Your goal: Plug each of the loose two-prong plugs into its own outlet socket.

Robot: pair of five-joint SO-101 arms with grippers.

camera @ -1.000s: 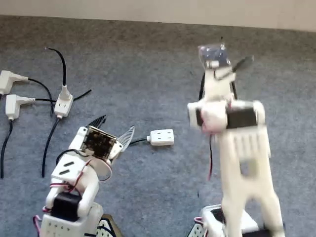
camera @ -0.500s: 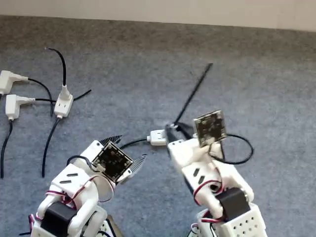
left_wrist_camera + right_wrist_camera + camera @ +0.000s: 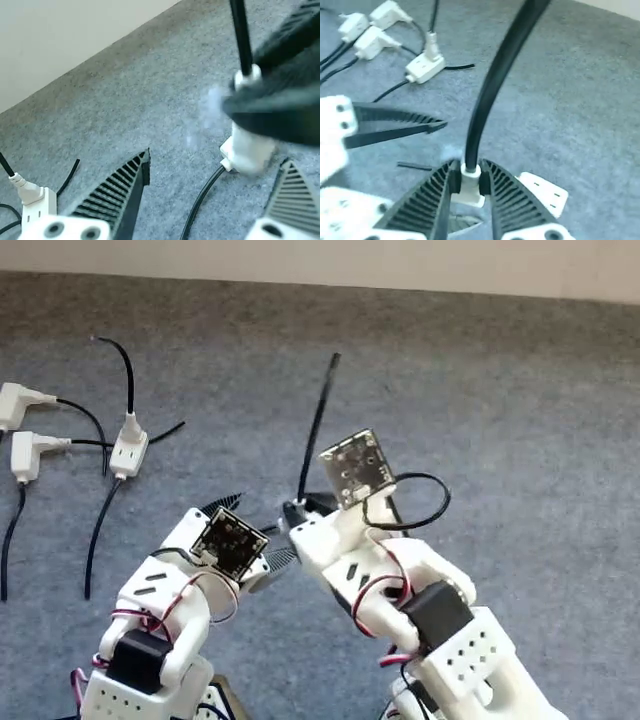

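Rough, matt grey carpet-like cloth everywhere. The small white plastic plug looks smooth, its black rubbery cord has a slight sheen. On the right gripper, fingers are ribbed matt black plastic.

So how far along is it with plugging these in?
One plug looks seated in an outlet socket. The right end effector grips a second plug beside another outlet socket, not yet in. Two white cord ends lie apart, far left.

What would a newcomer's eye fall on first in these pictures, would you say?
The right gripper, at centre, clamps a white plug whose black cord juts upward, beside a white outlet socket. The left gripper gapes open alongside it. At far left lie further plugs.
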